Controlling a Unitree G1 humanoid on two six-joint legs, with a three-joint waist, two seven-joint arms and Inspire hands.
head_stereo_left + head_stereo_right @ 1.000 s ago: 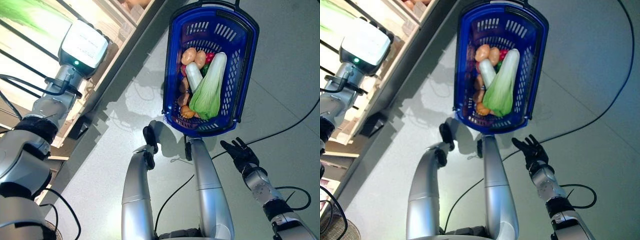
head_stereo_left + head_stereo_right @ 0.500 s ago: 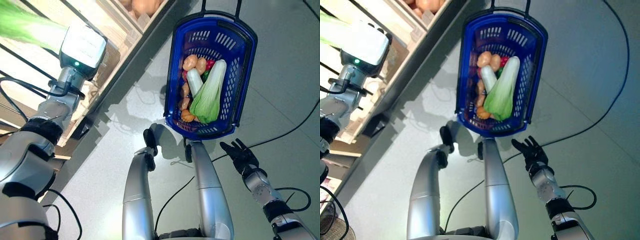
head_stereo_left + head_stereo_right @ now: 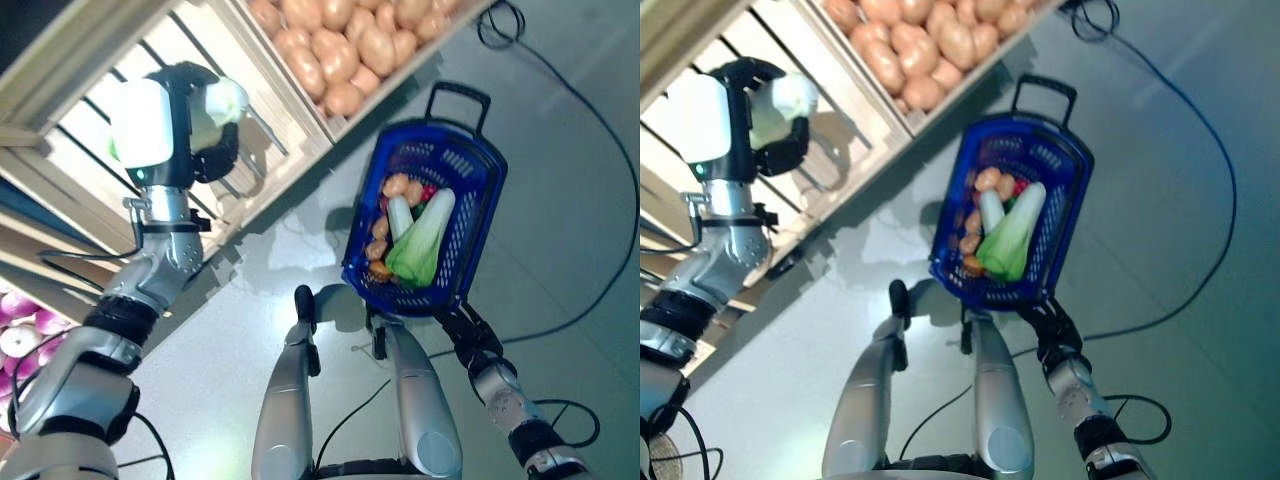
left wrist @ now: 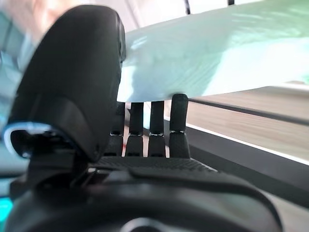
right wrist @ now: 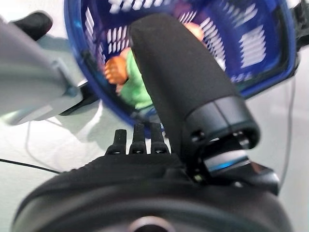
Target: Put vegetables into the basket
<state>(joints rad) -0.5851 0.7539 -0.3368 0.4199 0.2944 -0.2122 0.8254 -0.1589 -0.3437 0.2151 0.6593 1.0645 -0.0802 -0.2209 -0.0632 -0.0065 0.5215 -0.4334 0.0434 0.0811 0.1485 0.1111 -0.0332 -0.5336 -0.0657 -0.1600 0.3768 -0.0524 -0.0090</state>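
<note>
one pale green cabbage (image 3: 222,103) in left robot hand (image 3: 205,135)

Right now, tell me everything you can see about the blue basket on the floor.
The blue basket is plastic-looking, with slotted walls and a dark handle at its far end. It stands upright on the grey floor below the crate of potatoes. Inside lie a pale green leafy vegetable, several orange-brown round vegetables and something red. The right hand is at its near rim; contact is unclear.
</note>
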